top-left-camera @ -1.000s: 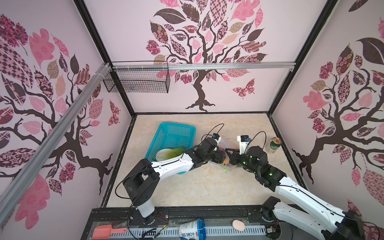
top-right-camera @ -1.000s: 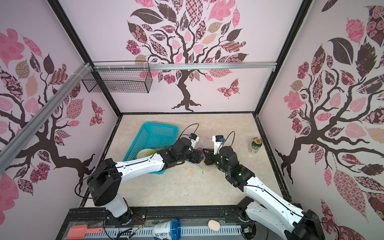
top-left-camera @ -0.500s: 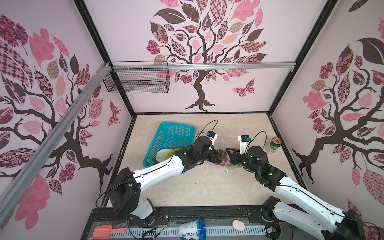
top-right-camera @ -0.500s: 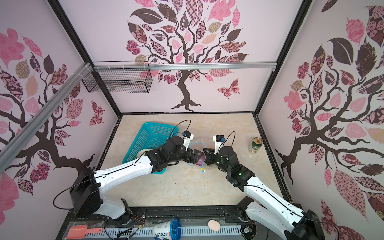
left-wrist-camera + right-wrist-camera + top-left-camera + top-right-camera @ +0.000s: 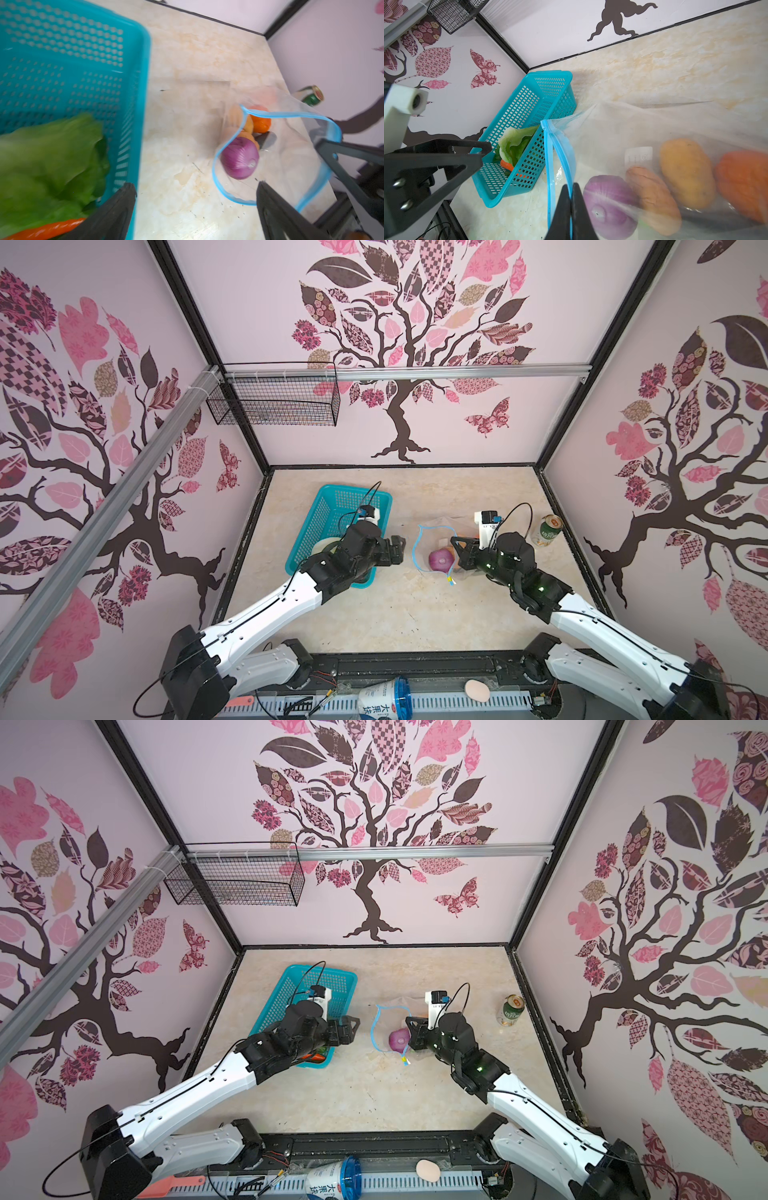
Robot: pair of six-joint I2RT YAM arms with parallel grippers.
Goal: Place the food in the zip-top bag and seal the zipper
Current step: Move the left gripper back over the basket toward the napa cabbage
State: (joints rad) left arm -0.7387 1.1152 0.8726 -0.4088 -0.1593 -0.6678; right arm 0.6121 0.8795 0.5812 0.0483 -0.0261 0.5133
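Observation:
The clear zip-top bag (image 5: 442,529) lies right of centre, its mouth facing the basket. My right gripper (image 5: 572,186) is shut on the light-blue zipper (image 5: 562,149) and holds the mouth open (image 5: 216,182). Food lies inside: a purple onion (image 5: 441,560) (image 5: 240,159), two tan potatoes (image 5: 654,197) and an orange pumpkin (image 5: 745,185). The yellow slider (image 5: 450,580) hangs at the near end. My left gripper (image 5: 195,185) is open and empty, over bare table between bag and basket (image 5: 398,549). Lettuce (image 5: 49,158) and a carrot (image 5: 506,164) lie in the basket.
The teal perforated basket (image 5: 332,506) stands at the left. A green can (image 5: 548,531) stands by the right wall. A black wire basket (image 5: 274,402) hangs on the back-left wall. A cup (image 5: 384,697) and a pale egg shape (image 5: 477,690) lie on the front rail.
My left gripper has drawn back from the bag's mouth toward the basket and its jaws have spread wider. The right gripper has kept its hold on the zipper.

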